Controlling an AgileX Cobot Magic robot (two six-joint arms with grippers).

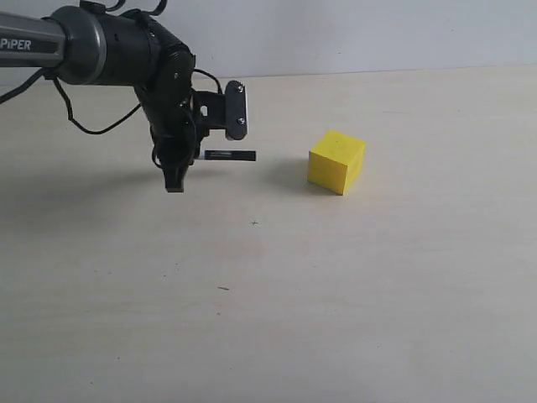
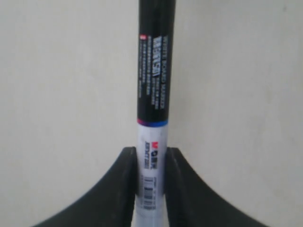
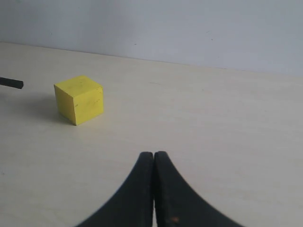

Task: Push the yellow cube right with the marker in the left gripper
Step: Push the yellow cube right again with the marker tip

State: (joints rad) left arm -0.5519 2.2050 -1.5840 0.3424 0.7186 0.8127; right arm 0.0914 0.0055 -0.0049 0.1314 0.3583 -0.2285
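Holding: the left gripper (image 1: pixel 178 164) is clamped on the marker (image 1: pixel 230 155). Its fingers (image 2: pixel 123 189) pinch the white labelled barrel near one end, and the black part juts out toward the right of the exterior view.
Right gripper: the right gripper (image 3: pixel 154 157) has its fingers pressed together on nothing. It looks at the cube from the side away from the marker, well apart from it.
Cube position: the yellow cube (image 1: pixel 336 161) sits on the pale tabletop (image 1: pixel 352 302), right of the marker's tip with a plain gap between them; no contact yet.
Cube handling: it looks like a small, rigid, light block with matte faces, so a gentle push should slide it. It stands slightly turned, so an off-centre touch would probably spin it rather than drive it straight.
Contact spot: low and mid-face, on the side toward the marker.
Marker handling: stiff, but round and smooth. Gripped near one end, it may pivot or slip back between the fingers if pressed hard.
Edges: no table edge shows on the right of the exterior view; a plain wall (image 1: pixel 377 34) stands behind.
Open room: only bare tabletop shows right of the cube, so the push looks unobstructed.
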